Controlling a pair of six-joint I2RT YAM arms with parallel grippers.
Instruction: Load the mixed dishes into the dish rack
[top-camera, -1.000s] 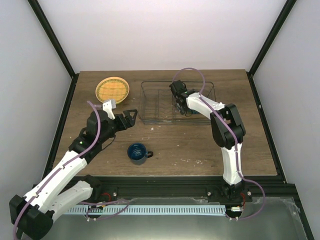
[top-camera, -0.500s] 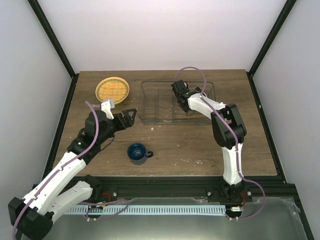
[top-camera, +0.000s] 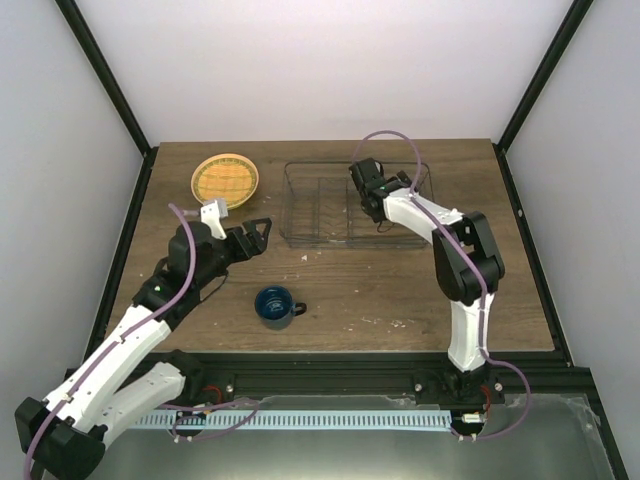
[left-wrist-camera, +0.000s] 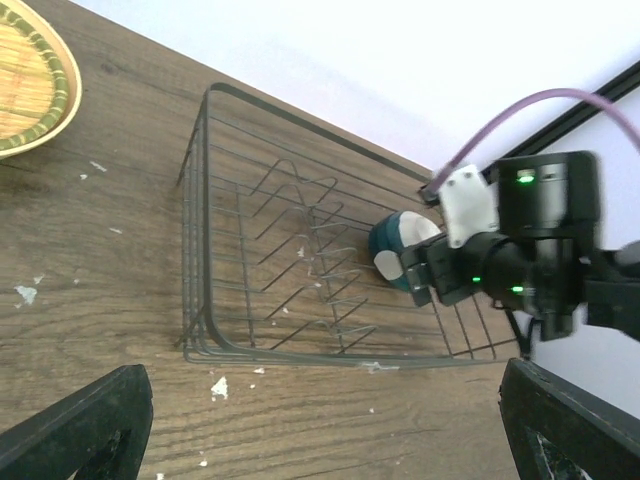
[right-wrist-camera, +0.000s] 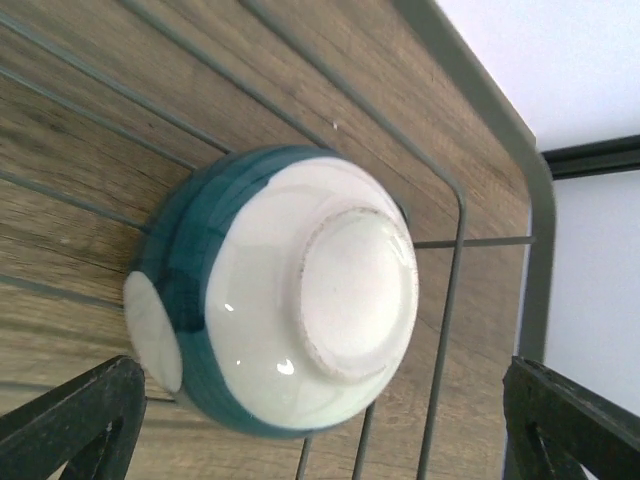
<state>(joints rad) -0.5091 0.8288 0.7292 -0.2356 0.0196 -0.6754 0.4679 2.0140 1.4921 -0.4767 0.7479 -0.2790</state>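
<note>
top view: rack (top-camera: 318, 205) sits at 12 o'clock on the table (top-camera: 400, 290). right gripper (top-camera: 368, 190) hangs over the rack's 3 o'clock end with its jaws spread wide and nothing gripped. right wrist view: cup (right-wrist-camera: 290, 290) lies bottom-up on the rack wires, white foot ring facing the camera, between the two fingers and clear of both, just beside the rack's end wall. left gripper (top-camera: 262, 232) hovers over bare table at 8 o'clock from the rack, jaws also wide apart and empty, pointing at the rack. mug (top-camera: 274, 306) stands upright on the table at 6 o'clock from the left gripper, handle toward 3 o'clock, well apart from the rack. plate (top-camera: 225, 181) lies flat at 11 o'clock from the left gripper, outside the rack.
</note>
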